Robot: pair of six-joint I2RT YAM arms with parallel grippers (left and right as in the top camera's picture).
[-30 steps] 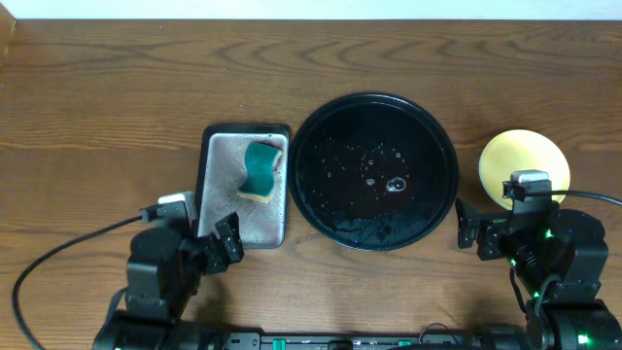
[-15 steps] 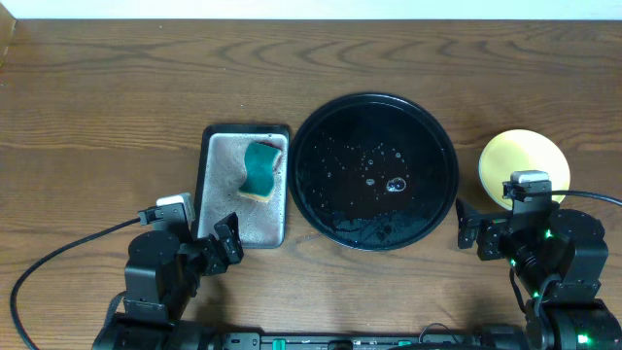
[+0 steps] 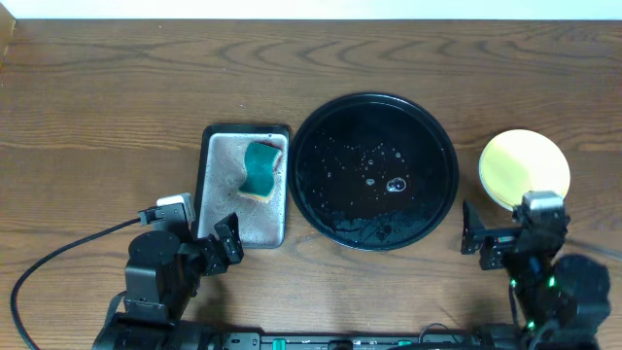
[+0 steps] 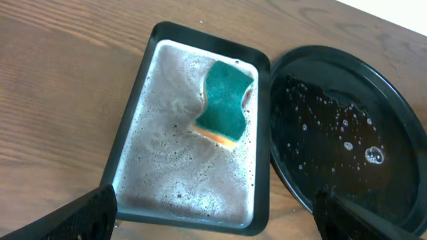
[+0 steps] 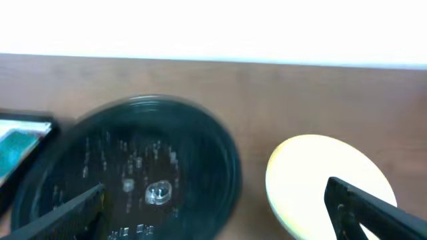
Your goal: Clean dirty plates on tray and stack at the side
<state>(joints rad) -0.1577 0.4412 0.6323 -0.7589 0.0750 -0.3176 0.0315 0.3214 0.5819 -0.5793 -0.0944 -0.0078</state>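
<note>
a: where's the plate?
b: i see the yellow plate (image 3: 525,165) flat on the table (image 3: 97,97), right of the black tray (image 3: 335,131). it's round, no long axis.
a: containers?
b: water drops in the black tray, a sponge (image 3: 260,169) in the foamy grey tray (image 3: 225,209). my left claw (image 4: 215,199) and right claw (image 5: 215,189) gape wide, gripping nothing.

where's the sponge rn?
Overhead view: the sponge lies in the small grey tray, toward its far right corner, just left of the black round tray.
</note>
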